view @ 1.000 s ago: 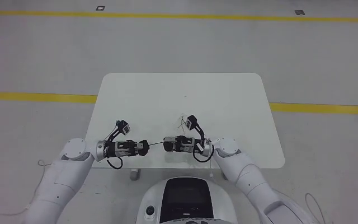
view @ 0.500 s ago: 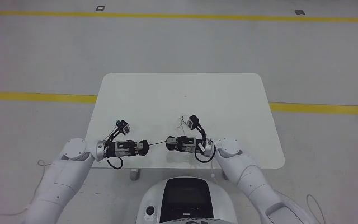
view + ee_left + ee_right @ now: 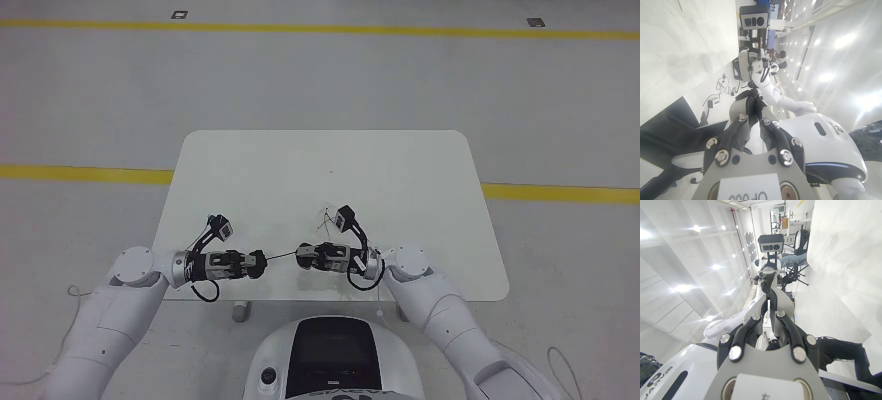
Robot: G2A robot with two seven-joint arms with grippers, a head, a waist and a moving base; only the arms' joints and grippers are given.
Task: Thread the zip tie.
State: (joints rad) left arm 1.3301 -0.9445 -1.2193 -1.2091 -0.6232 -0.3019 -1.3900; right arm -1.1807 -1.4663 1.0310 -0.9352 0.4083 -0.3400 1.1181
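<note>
We read the top view as a clock face, with 6 o'clock at the robot's side. The left tool [image 3: 257,263] hangs over the white rounded rectangular table [image 3: 420,170] at about 8 o'clock from its middle, close to the near edge, and points toward 3 o'clock. In the left wrist view its grey-backed fingers [image 3: 738,110] are pressed together, the black pads meeting at the tips. We take them to be pinching one end of the thin dark plastic zip tie [image 3: 280,260], though the strap is too slender to pick out there.

From above, the zip tie shows as a fine straight line running from the left tool toward 3 o'clock, tilted slightly to 2 o'clock, and ending at the right tool [image 3: 300,257]. The right tool is at about 7 o'clock from the table's middle and points toward 9 o'clock, so the two tools face each other tip to tip with the strap bridging the small gap. In the right wrist view its fingers [image 3: 773,306], one with a ribbed black pad, are closed against each other on the strap's other end.

Toward 1 o'clock of the right tool, near the table's middle, lie a few thin wiry strands [image 3: 326,215]. A small dark speck [image 3: 333,170] sits at 12 o'clock from them.
</note>
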